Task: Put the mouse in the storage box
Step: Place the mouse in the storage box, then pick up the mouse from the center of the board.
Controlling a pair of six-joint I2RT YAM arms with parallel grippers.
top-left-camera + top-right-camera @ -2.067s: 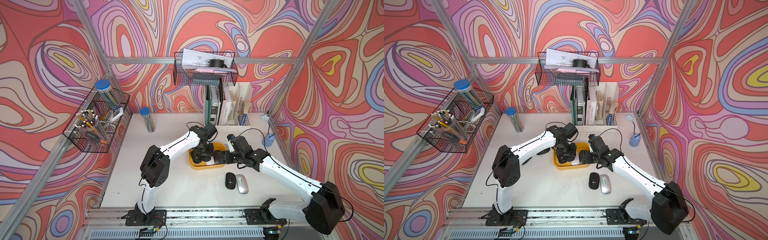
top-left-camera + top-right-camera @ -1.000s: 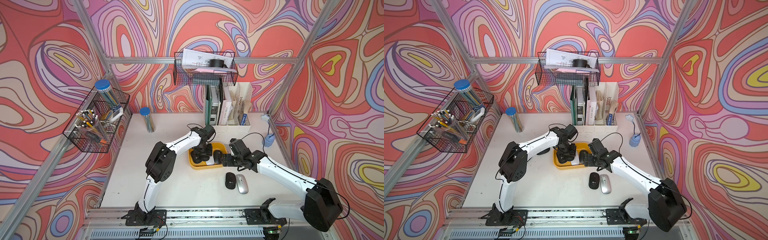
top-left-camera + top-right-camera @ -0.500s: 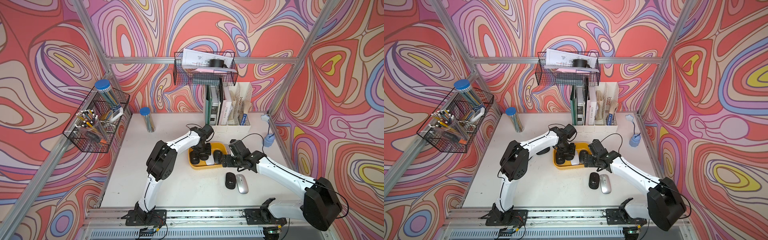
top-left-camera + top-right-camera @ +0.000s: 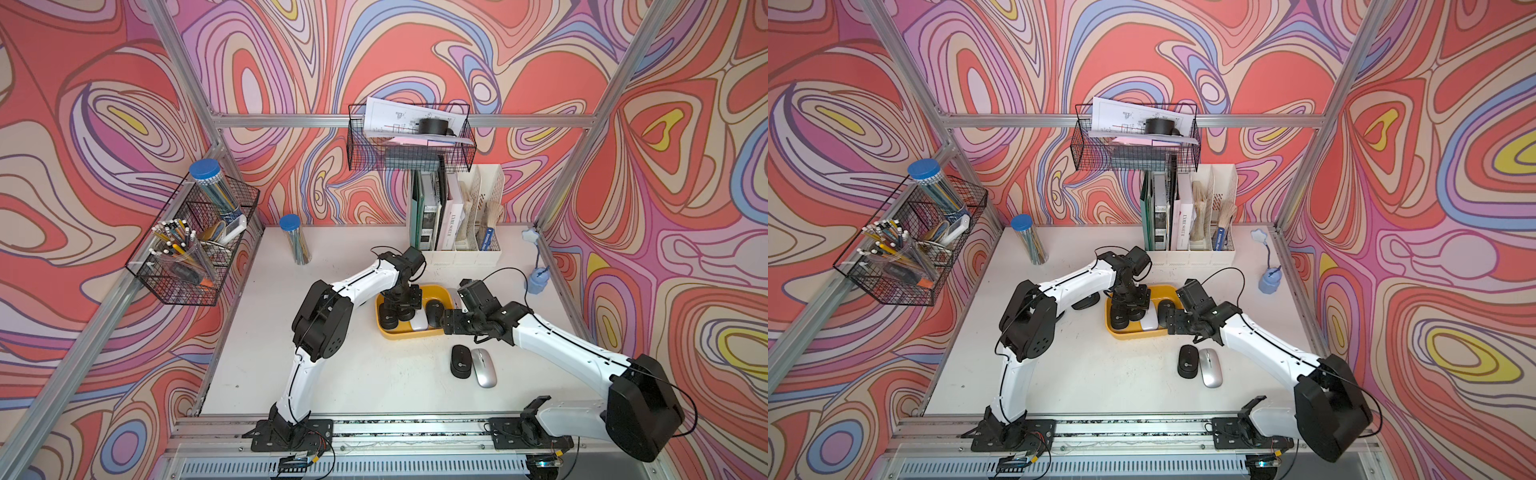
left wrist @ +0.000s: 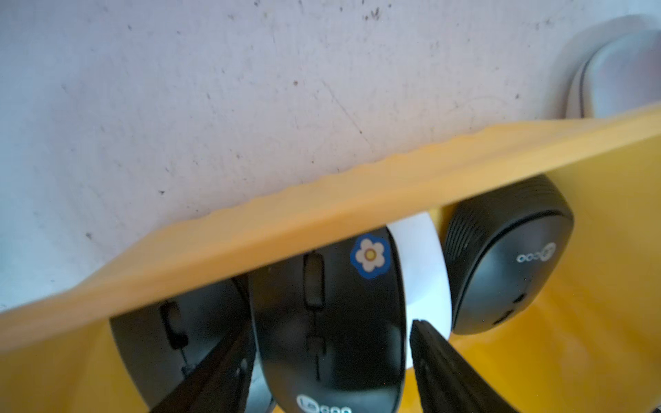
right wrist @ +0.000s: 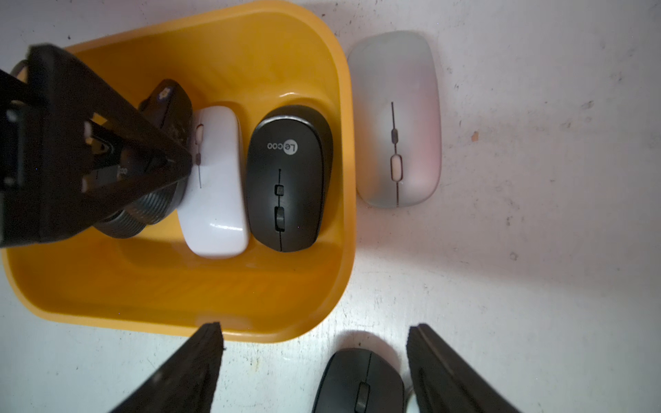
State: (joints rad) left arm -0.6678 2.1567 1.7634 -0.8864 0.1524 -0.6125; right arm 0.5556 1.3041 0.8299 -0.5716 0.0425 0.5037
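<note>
- Near side of the box (image 4: pixel 405 335): right hand (image 6: pixel 314 332) gapes empty by the black mouse (image 4: pixel 460 361); a skewed drop could knock it into the silver mouse (image 4: pixel 484 368) just beside.
- Inside the box: left hand (image 5: pixel 331 329) straddles the flower mouse (image 5: pixel 327 350), grip slack; a crooked lift may drag it out.
- Left arm (image 4: pixel 361 282) points steeply down; right arm (image 4: pixel 557 345) lies low.

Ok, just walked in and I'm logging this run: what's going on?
Two robot arms are filling a yellow box with computer mice; four lie inside. The left gripper is in it, fingers loosely either side of a black flower-sticker mouse. The right gripper hovers open and empty by the box's rim. Five more lie on the table: three black mice, a silver mouse and a pale mouse beside the box.
</note>
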